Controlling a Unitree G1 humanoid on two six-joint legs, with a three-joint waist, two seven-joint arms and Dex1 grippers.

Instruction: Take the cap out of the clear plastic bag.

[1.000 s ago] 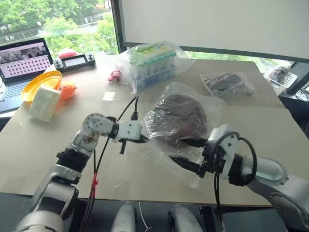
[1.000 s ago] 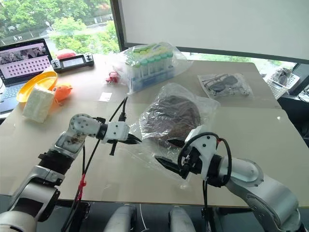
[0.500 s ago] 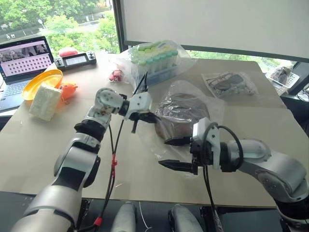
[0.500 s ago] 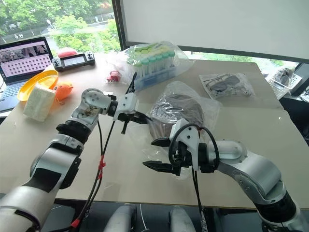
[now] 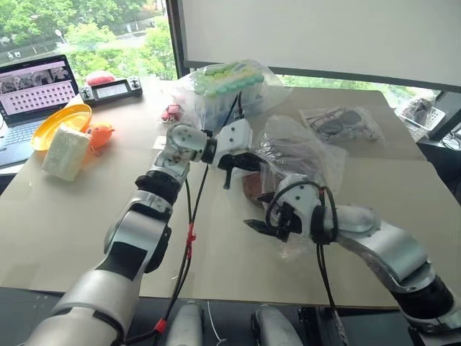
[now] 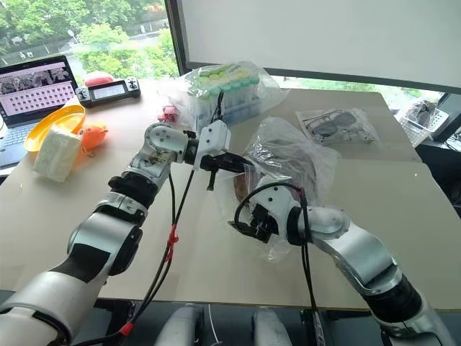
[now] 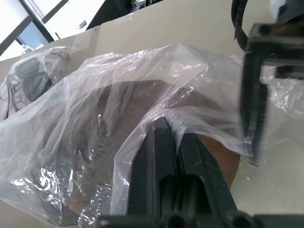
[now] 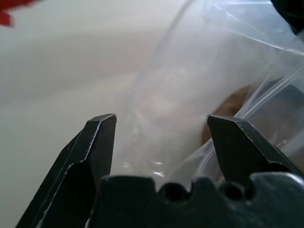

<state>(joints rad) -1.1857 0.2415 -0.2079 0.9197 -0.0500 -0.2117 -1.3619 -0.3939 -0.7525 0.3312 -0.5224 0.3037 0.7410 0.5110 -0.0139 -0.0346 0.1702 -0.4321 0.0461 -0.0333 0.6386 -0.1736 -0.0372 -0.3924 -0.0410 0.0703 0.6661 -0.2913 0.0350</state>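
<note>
Pinching crinkly clear plastic bag (image 7: pixel 85 95), left gripper (image 7: pixel 166 128) draws it back over soft brown cap (image 7: pixel 213 152).

We see bright daylight coming through the window (image 5: pixel 86 29) behind the bench (image 5: pixel 65 209), which it lights evenly with soft, faint shadows. The clear plastic bag (image 5: pixel 302 151) carries white glints. In the right wrist view the bench and bag are washed out and blurred, while the black fingers (image 8: pixel 95 142) stay dark.
</note>
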